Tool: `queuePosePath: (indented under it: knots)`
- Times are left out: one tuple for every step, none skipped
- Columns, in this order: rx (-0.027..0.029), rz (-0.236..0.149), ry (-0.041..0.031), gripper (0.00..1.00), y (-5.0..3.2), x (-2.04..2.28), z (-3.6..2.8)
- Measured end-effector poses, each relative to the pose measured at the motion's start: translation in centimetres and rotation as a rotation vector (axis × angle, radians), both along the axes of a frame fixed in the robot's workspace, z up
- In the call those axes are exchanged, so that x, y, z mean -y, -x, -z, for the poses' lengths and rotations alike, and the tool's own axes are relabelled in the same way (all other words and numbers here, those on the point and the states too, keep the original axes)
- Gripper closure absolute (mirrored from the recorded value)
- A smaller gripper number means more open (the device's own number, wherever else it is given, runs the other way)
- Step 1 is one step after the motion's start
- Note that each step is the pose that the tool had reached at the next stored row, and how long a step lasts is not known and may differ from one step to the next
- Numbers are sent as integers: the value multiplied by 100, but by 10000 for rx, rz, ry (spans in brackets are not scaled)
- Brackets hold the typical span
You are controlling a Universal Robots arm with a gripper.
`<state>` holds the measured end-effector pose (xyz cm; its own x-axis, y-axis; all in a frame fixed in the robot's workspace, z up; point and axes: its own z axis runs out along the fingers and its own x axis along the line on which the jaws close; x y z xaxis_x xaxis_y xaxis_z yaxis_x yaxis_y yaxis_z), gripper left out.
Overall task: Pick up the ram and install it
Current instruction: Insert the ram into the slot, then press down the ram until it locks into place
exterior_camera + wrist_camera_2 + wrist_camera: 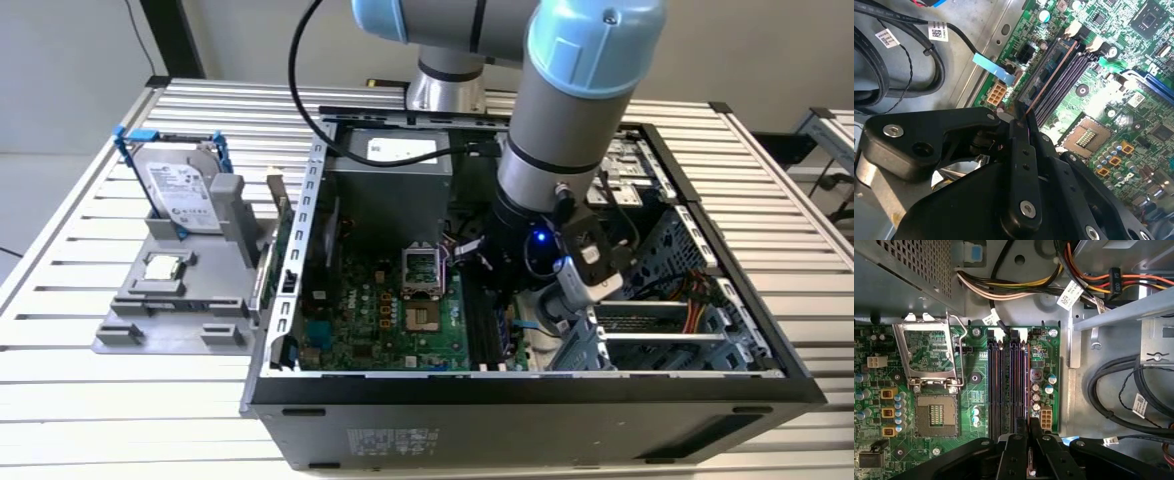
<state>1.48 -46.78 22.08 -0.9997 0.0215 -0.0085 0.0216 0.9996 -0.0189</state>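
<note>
Ram [1051, 75], seen edge-on in the second wrist view, stands in one of the dark memory slots [1008, 385] on the green motherboard [387, 310], with its copper-coloured top edge running away from my claw [1021, 117]. My claw fingers [1019, 150] are drawn together on the near end of the ram, gripping it at the edge. In the first wrist view my claw [1029, 427] sits right over the near end of those slots, beside the small white connector [1046, 417]. The open processor socket [936, 415] lies well apart from the slots on the same board, its metal lid [929, 352] tilted up.

In the exterior view my arm [567, 130] reaches down into the open computer case [534, 385] on the slatted table [80, 400]. To the exterior view's left of the case, a grey holder [174, 300] carries a hard drive [176, 190] standing upright and a small square silver chip [163, 266] lying flat nearer.
</note>
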Motion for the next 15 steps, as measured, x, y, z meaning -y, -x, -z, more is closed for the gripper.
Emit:
queuePosePath:
  knots:
    - [0, 1, 1, 100, 0, -2, 0]
    - [0, 0, 4, 100, 0, -4, 0]
    - [0, 1, 7, 100, 0, -4, 0]
    - [0, 1, 13, 100, 0, -4, 0]
    - [1, 1, 23, 100, 0, -5, 1]
    - [0, 1, 38, 100, 0, -5, 0]
    - [0, 1, 50, 100, 2, -5, 0]
    - [0, 3, 58, 100, 6, -5, 0]
    - [0, 1, 67, 100, 6, -5, 0]
    - [0, 0, 82, 100, 6, -10, -1]
    - [-1, 0, 99, 100, 6, -14, -1]
    - [-1, 0, 107, 100, 6, -18, 1]
    - [0, 1, 114, 100, 6, -24, 1]
    - [0, 1, 119, 100, 6, -27, 2]
    - [0, 0, 120, 100, 7, -27, 2]
